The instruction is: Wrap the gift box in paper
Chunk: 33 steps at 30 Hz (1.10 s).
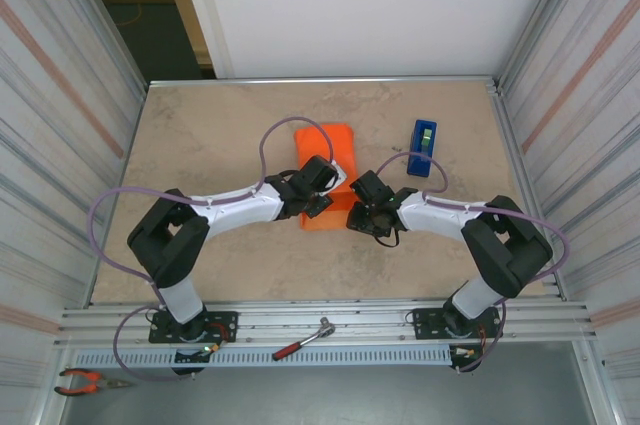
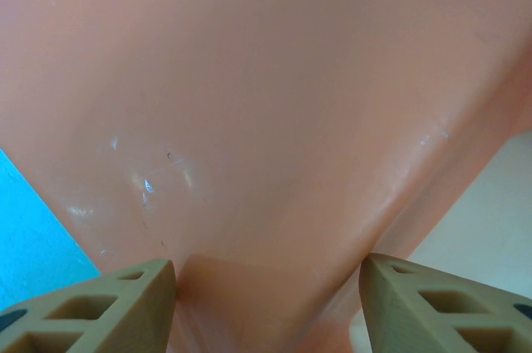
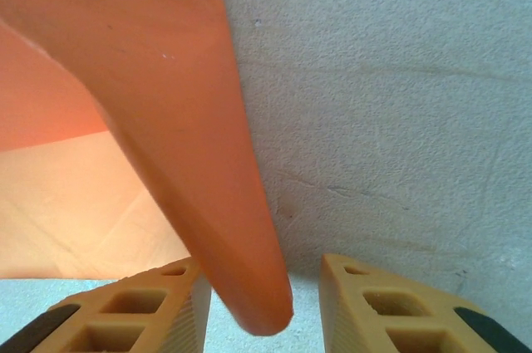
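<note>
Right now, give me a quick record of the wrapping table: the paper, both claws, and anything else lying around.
paper: orange, folded narrow, middle of the table
left claw: open, close over the paper
right claw: open, a raised fold of paper between its fingers, not clamped
tape dispenser: blue, beyond the right arm, apart from the paper
rail: ratchet wrench lying on it
pliers: orange-handled, near left corner

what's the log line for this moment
left gripper: open, astride paper | right gripper: open, astride raised paper fold | tape dispenser: right of paper
</note>
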Tool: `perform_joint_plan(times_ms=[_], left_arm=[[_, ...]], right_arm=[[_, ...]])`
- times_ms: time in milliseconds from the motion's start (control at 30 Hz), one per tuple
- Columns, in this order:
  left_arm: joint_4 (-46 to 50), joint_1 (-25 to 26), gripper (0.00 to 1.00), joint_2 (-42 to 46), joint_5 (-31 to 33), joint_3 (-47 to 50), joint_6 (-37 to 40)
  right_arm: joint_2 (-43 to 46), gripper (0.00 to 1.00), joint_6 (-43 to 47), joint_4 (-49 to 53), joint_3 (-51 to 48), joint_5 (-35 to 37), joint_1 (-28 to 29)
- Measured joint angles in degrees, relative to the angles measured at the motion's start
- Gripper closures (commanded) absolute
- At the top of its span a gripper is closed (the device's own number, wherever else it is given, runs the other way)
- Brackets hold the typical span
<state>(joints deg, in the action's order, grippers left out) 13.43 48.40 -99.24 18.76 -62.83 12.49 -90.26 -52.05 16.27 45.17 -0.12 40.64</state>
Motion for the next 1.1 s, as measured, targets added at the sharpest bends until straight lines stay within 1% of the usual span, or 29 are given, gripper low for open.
perform_joint_plan(times_ms=[433, 600, 667, 733, 800, 833, 1100], left_arm=[[-0.79, 0.44, 0.41, 0.0, 0.85, 0.5, 0.0], [-0.92, 0.48, 0.41, 0.0, 0.87, 0.59, 0.0], [-0.92, 0.48, 0.41, 0.0, 0.87, 0.59, 0.0], [-0.92, 0.48, 0.41, 0.0, 0.85, 0.61, 0.0], [-0.92, 0.48, 0.41, 0.0, 0.87, 0.61, 0.0], [-0.94, 0.48, 0.41, 0.0, 0.85, 0.61, 0.0], [-1.03, 0.61, 0.42, 0.0, 0.87, 0.61, 0.0]], right_arm=[[-0.07, 0.68, 0.02, 0.17, 0.22, 0.02, -1.09], [-0.76, 0.72, 0.04, 0.15, 1.88, 0.0, -1.42], [-1.22, 0.77, 0.17, -0.04, 2.4, 0.0, -1.42], [-1.68, 0.85, 0.37, -0.09, 2.73, -0.02, -1.42], [-1.9, 0.98, 0.42, -0.24, 2.73, -0.2, -1.42], [-1.92, 1.0, 0.5, -0.24, 2.75, -0.22, -1.42], [-1.86, 1.0, 0.35, -0.24, 3.63, -1.51, -1.4]])
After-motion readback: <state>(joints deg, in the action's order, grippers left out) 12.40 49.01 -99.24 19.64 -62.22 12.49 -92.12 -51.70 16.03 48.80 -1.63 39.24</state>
